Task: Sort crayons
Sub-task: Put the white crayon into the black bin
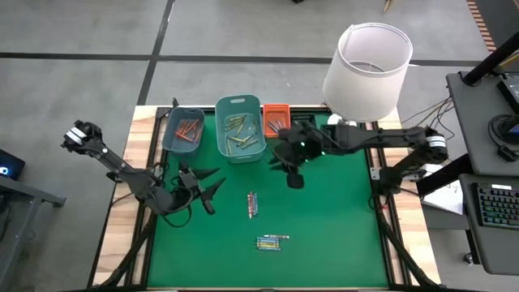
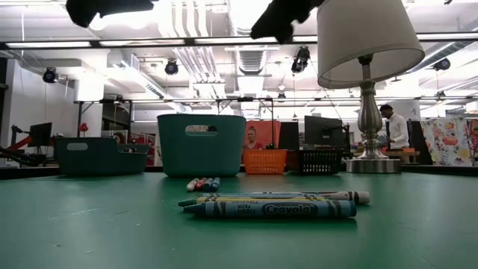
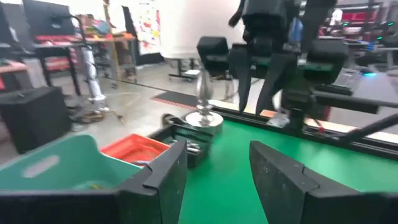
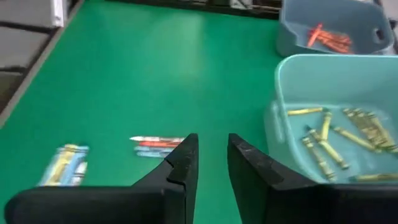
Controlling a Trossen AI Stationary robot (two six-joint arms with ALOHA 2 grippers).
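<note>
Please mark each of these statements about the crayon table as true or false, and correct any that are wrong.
1. The teal bin holds yellow-green crayons. True.
2. The blue-grey bin holds blue crayons. False: its crayons are orange-red.
3. Two small groups of crayons lie loose on the green mat. True: one group near the middle, another nearer the front edge.
4. The right gripper grips a crayon. False: nothing shows between its fingers.
5. The left gripper hovers directly over the teal bin. False: it sits over the mat, on the left side.
6. A white-shaded lamp stands at the table's back right. True.
</note>
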